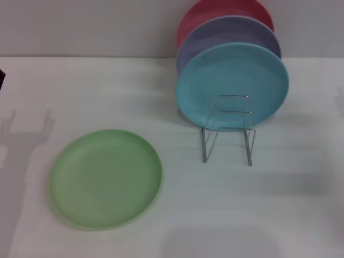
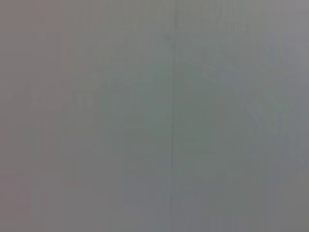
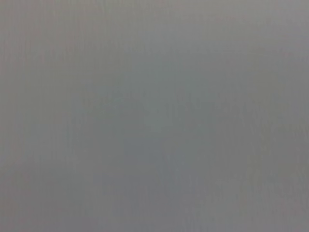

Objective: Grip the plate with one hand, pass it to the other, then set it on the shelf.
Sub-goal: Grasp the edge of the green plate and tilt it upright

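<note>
My green plate (image 1: 106, 178) lies flat, face up and round so no long axis, near-left of the wire shelf (image 1: 228, 129) where the turquoise plate (image 1: 232, 86) leans, neither of my grippers shows directly, though the left one's shadow shows it open and I cannot tell the right one's state, and that shallow rim could slip a pinch.

Three plates stand upright — turquoise (image 1: 232, 86), lavender (image 1: 228, 33), red (image 1: 215, 12) — on white table (image 1: 301, 204).

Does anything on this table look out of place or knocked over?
Only the light green plate stands apart: it lies flat on the white table, while three others stand upright in the wire rack. Nothing looks spilled, broken or tipped. No gripper is in view.
</note>
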You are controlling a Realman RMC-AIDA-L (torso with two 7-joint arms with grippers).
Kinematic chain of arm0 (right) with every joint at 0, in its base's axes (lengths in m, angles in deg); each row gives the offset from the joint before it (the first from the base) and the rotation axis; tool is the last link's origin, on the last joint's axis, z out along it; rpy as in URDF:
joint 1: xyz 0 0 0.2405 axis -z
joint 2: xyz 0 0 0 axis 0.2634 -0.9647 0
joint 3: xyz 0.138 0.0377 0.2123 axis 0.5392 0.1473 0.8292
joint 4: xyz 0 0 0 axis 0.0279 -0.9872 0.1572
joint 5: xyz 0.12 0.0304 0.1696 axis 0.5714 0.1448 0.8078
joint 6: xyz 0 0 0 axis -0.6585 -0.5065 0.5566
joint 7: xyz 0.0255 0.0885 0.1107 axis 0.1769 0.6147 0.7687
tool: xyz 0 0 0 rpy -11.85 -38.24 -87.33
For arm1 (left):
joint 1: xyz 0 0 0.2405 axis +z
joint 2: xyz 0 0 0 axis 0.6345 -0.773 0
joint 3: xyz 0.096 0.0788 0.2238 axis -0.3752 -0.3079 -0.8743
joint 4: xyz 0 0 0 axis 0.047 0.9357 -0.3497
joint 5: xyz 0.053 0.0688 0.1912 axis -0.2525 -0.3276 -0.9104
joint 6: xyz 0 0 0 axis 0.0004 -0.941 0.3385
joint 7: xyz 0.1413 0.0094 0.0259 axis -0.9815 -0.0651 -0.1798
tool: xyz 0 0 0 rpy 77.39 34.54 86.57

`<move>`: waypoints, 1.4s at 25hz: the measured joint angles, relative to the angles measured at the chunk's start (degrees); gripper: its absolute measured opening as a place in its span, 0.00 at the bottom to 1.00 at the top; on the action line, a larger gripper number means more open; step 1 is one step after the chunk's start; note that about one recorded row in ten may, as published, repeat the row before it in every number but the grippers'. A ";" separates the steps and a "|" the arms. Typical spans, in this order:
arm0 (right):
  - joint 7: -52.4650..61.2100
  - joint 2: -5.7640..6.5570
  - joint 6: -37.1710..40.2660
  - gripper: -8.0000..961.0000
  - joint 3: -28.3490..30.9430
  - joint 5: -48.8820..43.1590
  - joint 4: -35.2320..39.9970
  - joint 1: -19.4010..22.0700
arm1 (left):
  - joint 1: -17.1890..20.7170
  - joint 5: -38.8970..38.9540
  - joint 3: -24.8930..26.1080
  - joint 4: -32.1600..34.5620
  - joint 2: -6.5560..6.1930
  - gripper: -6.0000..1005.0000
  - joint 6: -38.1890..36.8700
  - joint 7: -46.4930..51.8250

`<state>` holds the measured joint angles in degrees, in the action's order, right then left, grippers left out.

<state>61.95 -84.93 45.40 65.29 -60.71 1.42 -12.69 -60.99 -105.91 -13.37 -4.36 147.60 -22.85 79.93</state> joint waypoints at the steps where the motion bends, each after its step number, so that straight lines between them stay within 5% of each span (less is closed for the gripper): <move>1: 0.00 0.00 0.00 0.72 0.00 0.00 0.00 0.01 | 0.00 0.00 -0.14 0.00 0.00 0.83 -0.22 0.00; 17: -0.01 0.00 0.00 0.72 0.00 0.00 -0.27 -0.05 | 0.03 0.02 -0.98 -2.60 0.06 0.83 -1.19 -7.68; 24: -0.01 0.00 0.00 0.72 0.00 0.00 -0.24 0.06 | -0.44 0.03 1.53 -7.14 -0.92 0.82 6.71 -9.65; 30: 0.00 0.00 -0.03 0.72 0.00 0.00 -0.35 -0.06 | -0.28 0.03 4.95 -16.87 -4.77 0.82 19.20 -14.21; 35: 0.00 0.00 -0.06 0.72 -0.01 0.01 -0.35 -0.38 | 3.82 -0.51 12.11 -32.79 -8.66 0.82 33.11 -25.46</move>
<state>61.95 -84.93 45.34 65.28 -60.70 1.07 -13.07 -57.18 -106.43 -1.27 -37.15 138.94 10.26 54.47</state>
